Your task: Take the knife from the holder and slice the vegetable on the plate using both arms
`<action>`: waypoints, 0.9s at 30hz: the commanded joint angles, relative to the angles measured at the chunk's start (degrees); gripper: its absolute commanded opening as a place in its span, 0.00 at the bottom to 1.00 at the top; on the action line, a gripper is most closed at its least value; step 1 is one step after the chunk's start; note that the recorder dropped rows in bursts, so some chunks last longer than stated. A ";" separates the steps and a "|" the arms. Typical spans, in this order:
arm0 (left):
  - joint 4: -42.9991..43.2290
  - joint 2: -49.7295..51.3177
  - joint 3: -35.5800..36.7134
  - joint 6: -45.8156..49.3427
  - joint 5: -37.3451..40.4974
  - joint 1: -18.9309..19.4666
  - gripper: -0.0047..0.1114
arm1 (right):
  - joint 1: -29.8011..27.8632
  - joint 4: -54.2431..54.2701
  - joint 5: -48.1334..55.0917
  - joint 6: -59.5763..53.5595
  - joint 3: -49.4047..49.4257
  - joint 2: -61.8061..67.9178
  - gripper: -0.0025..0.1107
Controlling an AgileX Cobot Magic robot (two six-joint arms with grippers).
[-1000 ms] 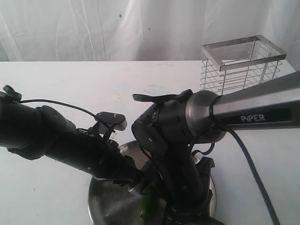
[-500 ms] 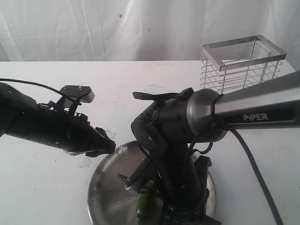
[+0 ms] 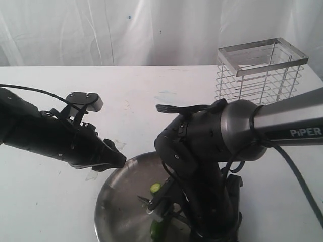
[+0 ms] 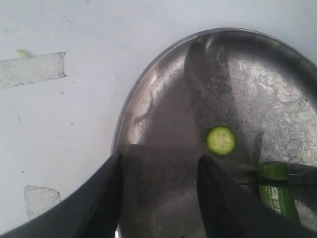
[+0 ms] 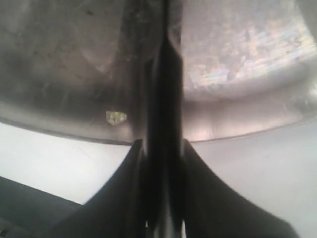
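Two black robot arms (image 3: 55, 138), one round steel plate (image 3: 113, 201), one wire metal basket (image 3: 260, 70), one black-handled knife (image 5: 166, 99) and one pale-green round slice (image 4: 221, 140) are counted.

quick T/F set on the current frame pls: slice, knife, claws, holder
1. A round slice lies on the plate, apart from the vegetable. True.
2. The knife sits in the holder. False: the right claw grips it over the plate.
3. The left claw clamps the vegetable. False: it is open and holds nothing.
4. The holder stands on the table, off the plate. True.
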 commanded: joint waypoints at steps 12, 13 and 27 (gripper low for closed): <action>-0.34 -0.70 0.43 0.14 1.95 0.13 0.48 | -0.05 -0.87 0.67 0.30 2.12 -2.17 0.02; -0.34 -0.70 0.43 0.14 1.83 0.13 0.48 | -0.05 -0.90 0.67 0.54 2.12 -2.52 0.02; -0.34 -0.70 0.43 0.14 3.40 0.13 0.48 | -0.05 -0.90 0.67 1.13 6.30 -4.89 0.02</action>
